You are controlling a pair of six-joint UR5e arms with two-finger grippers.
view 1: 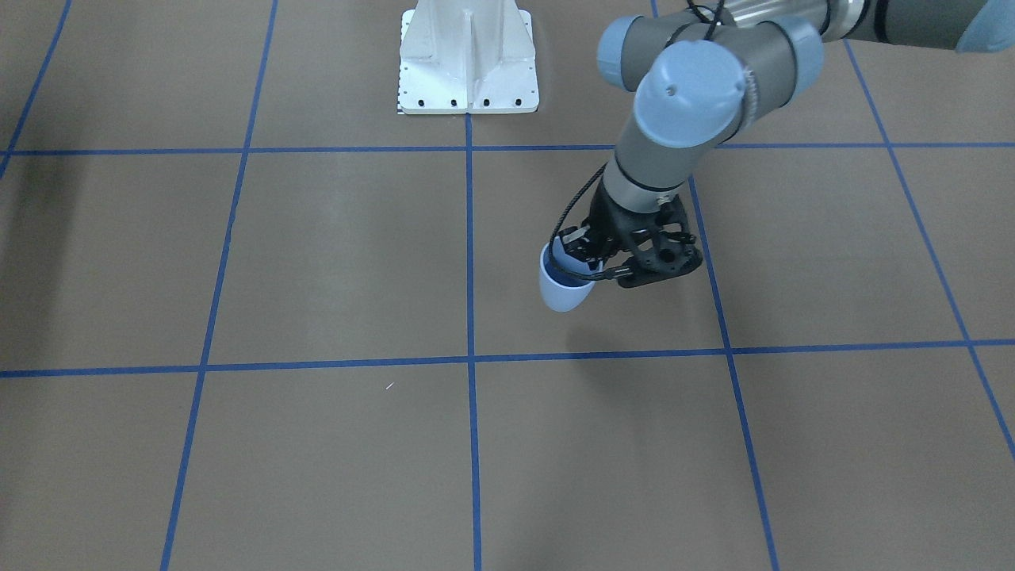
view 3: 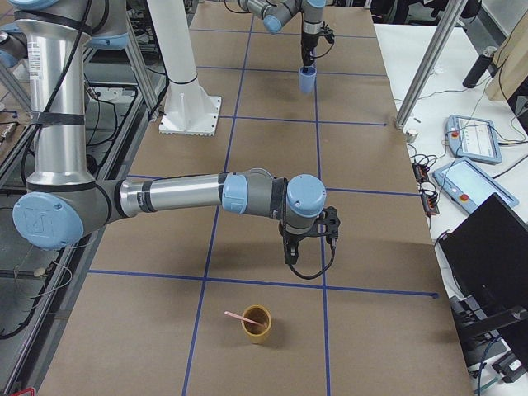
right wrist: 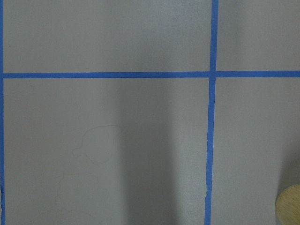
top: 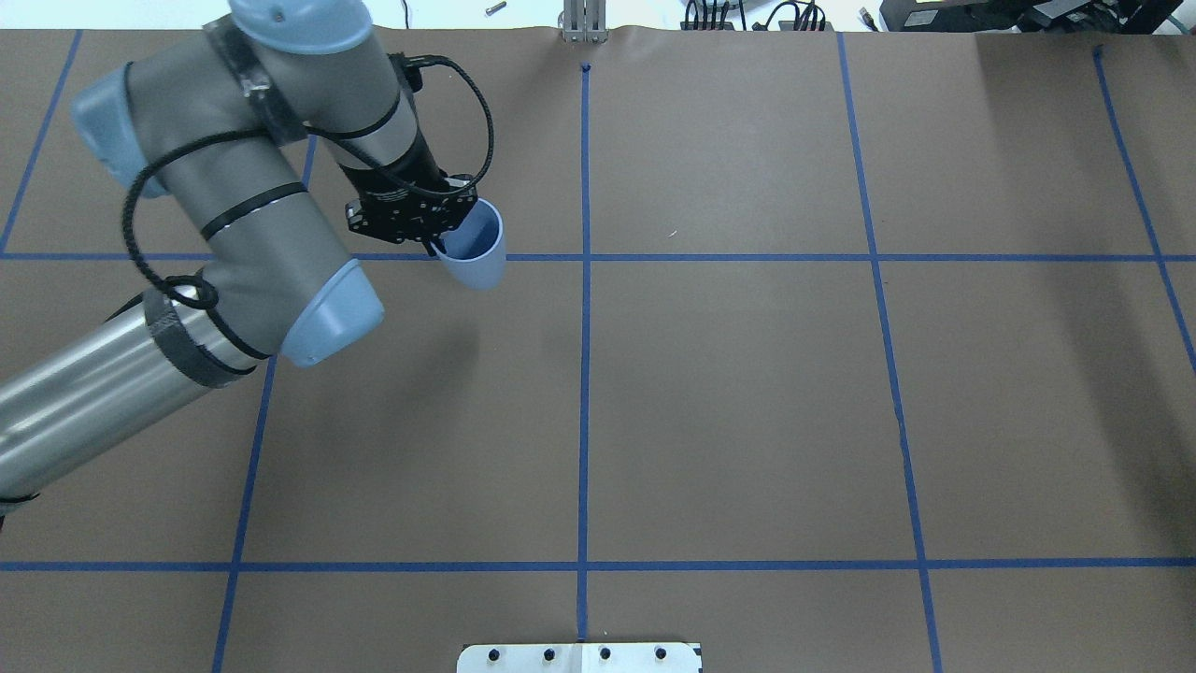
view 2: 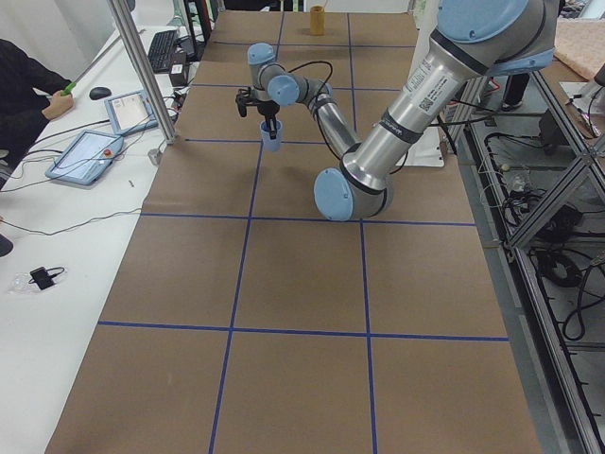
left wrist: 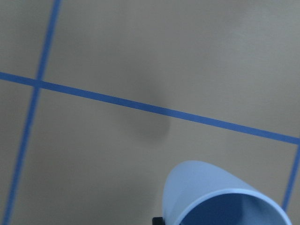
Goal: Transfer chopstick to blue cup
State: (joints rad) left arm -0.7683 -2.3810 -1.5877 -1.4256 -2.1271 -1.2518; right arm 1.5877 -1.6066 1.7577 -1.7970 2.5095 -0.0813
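Observation:
The blue cup (view 1: 564, 289) (top: 476, 254) hangs tilted a little above the brown table, its shadow on the paper beneath it. My left gripper (view 1: 583, 258) (top: 447, 234) is shut on its rim, one finger inside the cup. The left wrist view shows the cup (left wrist: 211, 194) at the bottom edge. The pale pink chopstick (view 3: 239, 317) leans in a tan cup (view 3: 256, 323) at the table's far right end. My right gripper (view 3: 307, 256) hovers over the table a short way from that tan cup; it is open.
The white robot base (view 1: 468, 59) stands at the table's edge. Blue tape lines (top: 584, 374) divide the brown paper into squares. The tan cup's rim (right wrist: 288, 206) shows at the right wrist view's lower right corner. Tablets (view 2: 90, 151) and a person's arm lie on a side bench.

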